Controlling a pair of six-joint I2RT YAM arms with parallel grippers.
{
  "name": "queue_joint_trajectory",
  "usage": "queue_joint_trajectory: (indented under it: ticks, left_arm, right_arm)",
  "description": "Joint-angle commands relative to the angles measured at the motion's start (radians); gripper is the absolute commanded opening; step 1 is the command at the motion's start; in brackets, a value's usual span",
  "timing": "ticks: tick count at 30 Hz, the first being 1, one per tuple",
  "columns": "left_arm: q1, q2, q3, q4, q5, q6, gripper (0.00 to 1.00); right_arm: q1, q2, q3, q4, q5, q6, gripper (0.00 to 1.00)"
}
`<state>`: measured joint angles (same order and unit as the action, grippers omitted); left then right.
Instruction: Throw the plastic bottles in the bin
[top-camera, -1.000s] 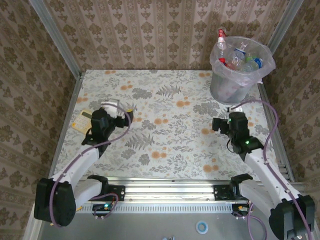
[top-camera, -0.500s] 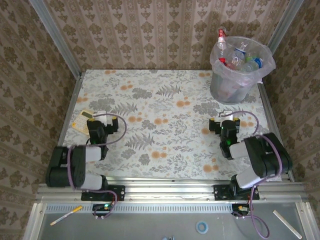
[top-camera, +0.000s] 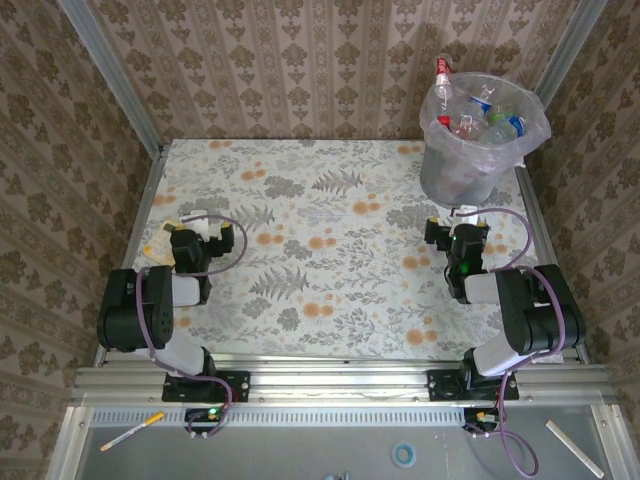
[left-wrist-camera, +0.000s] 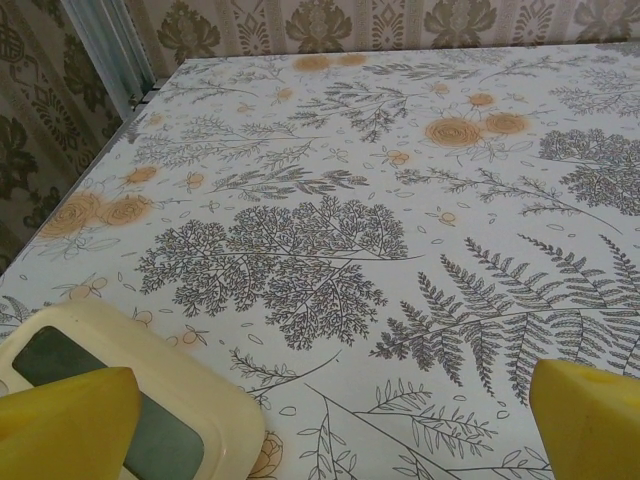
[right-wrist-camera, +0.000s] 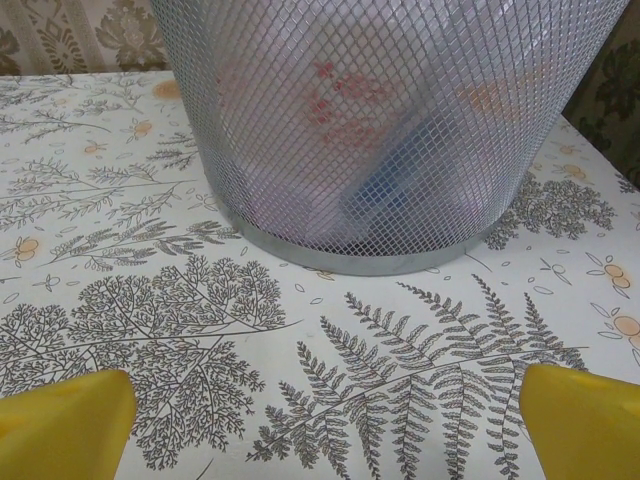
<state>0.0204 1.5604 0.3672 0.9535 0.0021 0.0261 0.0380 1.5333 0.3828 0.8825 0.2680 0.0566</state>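
Grey wire mesh walls the bin (top-camera: 470, 172), which stands at the 1 o'clock corner of the floral table (top-camera: 330, 200) and is lined with a translucent bag. The plastic bottles (top-camera: 482, 112) lie heaped inside it, clear and green ones with red and blue caps. One red-capped bottle (top-camera: 443, 72) pokes up at the rim's 10 o'clock. The right gripper (right-wrist-camera: 320, 425) sits low at the bin's 6 o'clock, near but apart, its yellow fingers (right-wrist-camera: 60, 415) spread wide with nothing between them. The left gripper (left-wrist-camera: 325, 430) sits at the table's 9 o'clock, equally released and empty, its left finger just beside a pale yellow calculator (left-wrist-camera: 170, 370).
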Motion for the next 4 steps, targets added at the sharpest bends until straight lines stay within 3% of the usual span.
queue_joint_trajectory:
  ticks: [1, 4]
  left_arm:
    - [0.004, -0.007, 0.004, 0.000, 0.021, -0.011, 1.00]
    - [0.005, -0.008, 0.003, 0.002, 0.021, -0.011, 1.00]
  right_arm:
    - [0.002, -0.005, 0.006, 0.003, -0.006, 0.022, 1.00]
    - [0.004, -0.004, -0.001, 0.019, -0.004, 0.019, 1.00]
